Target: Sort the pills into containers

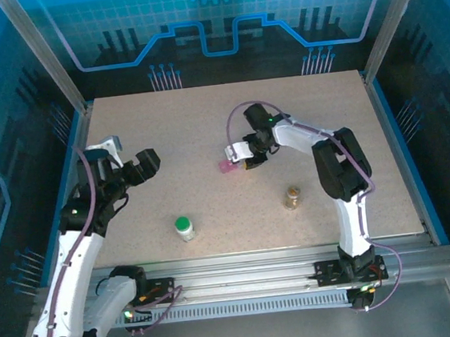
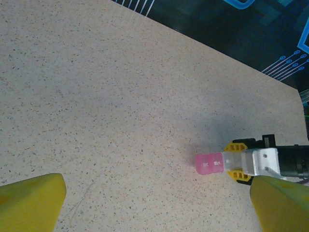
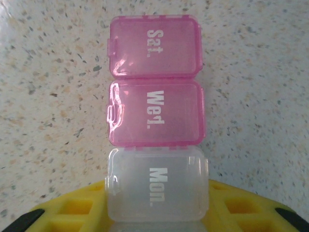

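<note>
My right gripper (image 1: 248, 156) is shut on the clear "Mon." end of a strip-shaped pill box (image 3: 155, 116), whose pink "Wed." and "Sat." lids are closed. The box (image 1: 226, 167) lies level at or just above the table near its middle, pink end pointing left. In the left wrist view the same box (image 2: 210, 163) sticks out of the right gripper (image 2: 239, 162). A white bottle with a green cap (image 1: 184, 227) and an amber bottle with a tan cap (image 1: 292, 197) stand upright near the front. My left gripper (image 1: 132, 168) is open and holds nothing, over the left side. The pills are out of view.
The speckled beige table (image 1: 164, 126) is bounded by a metal rail (image 1: 243, 267) along the near edge and by blue panels on the other three sides. The right arm's elbow (image 1: 339, 164) rises just right of the amber bottle.
</note>
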Controlling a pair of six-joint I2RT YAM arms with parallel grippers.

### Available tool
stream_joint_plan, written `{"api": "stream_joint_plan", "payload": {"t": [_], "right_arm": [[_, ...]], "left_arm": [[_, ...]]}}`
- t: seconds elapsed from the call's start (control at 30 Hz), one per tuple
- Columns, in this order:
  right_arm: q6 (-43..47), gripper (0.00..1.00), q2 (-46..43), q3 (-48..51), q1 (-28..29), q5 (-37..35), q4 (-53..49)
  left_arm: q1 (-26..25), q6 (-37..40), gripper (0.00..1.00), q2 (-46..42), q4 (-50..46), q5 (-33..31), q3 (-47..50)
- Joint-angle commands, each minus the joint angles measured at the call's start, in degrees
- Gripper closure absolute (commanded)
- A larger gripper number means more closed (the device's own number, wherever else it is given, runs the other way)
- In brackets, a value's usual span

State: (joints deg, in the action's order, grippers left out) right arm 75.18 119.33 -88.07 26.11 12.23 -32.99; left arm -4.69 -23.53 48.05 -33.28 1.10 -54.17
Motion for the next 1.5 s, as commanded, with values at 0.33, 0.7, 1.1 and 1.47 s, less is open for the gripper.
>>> {"api": "stream_joint_plan", "payload": {"t": [0.33,0.7,1.1,1.47], "right_arm": [[-8.5,0.07,-3.6,-8.1,2.0,-7.0,-2.8],[-61.8,0.13,-21.4,11.0,0.4,-10.9,23.5],[-101.8,0.26,-16.9,23.0,-7.3,-0.6,30.8],[-97.0,0.32,-10.8,22.2,-6.2,3.2,32.0]], "left_arm": [[-1.0,3.2,0.01,0.4,1.3,-1.6,0.3],[-7.8,3.4,0.01,8.7,2.1,-5.6,-11.3],[-13.2,10.0,0.01,27.3,16.5,2.6,-17.9],[-16.7,49.7,0.02,39.8,22.4,11.4,-16.1]]}}
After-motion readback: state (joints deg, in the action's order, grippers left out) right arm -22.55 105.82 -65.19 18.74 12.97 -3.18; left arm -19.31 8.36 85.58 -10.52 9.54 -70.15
